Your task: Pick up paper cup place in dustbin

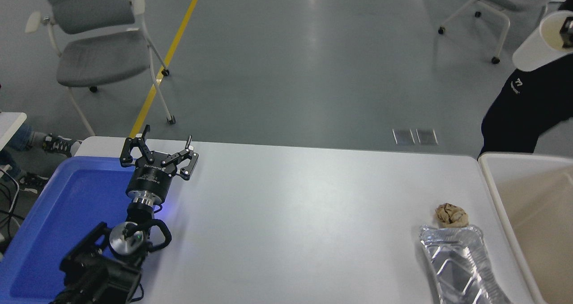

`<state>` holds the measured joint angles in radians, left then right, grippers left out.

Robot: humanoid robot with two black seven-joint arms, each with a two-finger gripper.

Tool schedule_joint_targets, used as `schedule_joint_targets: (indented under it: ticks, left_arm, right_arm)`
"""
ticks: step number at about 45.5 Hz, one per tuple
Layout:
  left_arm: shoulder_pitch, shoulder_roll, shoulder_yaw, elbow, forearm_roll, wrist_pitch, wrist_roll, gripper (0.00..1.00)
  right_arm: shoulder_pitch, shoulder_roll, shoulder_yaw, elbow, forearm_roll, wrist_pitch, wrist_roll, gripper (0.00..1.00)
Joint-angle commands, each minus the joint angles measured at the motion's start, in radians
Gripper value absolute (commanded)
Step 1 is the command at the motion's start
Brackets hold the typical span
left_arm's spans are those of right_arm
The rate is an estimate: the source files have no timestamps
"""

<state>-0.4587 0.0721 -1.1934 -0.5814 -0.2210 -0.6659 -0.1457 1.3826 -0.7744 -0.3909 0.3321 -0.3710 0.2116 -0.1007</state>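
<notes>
The white paper cup (532, 49) hangs tilted in the air at the top right corner, high above and beyond the table's far right end. Only a black tip of my right gripper (568, 26) shows at the picture's edge, pinched on the cup's rim. The beige dustbin (492, 183) stands at the table's right end, below and nearer than the cup. My left gripper (159, 151) is parked at the lower left with its fingers spread, empty, beside the blue tray.
A crumpled brown paper ball (451, 215) and a silver foil tray (461, 263) lie near the dustbin. A blue tray (67, 205) sits at the left. A person in black clothing (523, 111) stands behind the dustbin. Chairs stand on the floor beyond.
</notes>
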Motion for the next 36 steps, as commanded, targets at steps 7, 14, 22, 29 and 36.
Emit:
schedule_joint_targets:
  ticks: [7,14,22,29,36]
  left_arm:
    - [0.0,0.0,0.0,0.0,0.0,0.0,0.0,0.99]
    - [0.0,0.0,0.0,0.0,0.0,0.0,0.0,0.99]
    - [0.0,0.0,0.0,0.0,0.0,0.0,0.0,0.99]
    - [0.0,0.0,0.0,0.0,0.0,0.0,0.0,0.99]
    - [0.0,0.0,-0.002,0.0,0.0,0.0,0.0,0.99]
  right_arm:
    - [-0.497,0.207,0.59,-0.423,0.11,-0.179,-0.001,0.0]
    - [-0.628,0.253,0.633,-0.421,0.233,-0.224,0.003,0.0]
    - [-0.718,0.313,0.635,-0.42,0.328,-0.256,0.007,0.0]
    - [-0.755,0.349,0.635,-0.42,0.366,-0.268,0.007,0.0]
    - [-0.78,0.383,0.652,-0.418,0.388,-0.29,0.009,0.0]
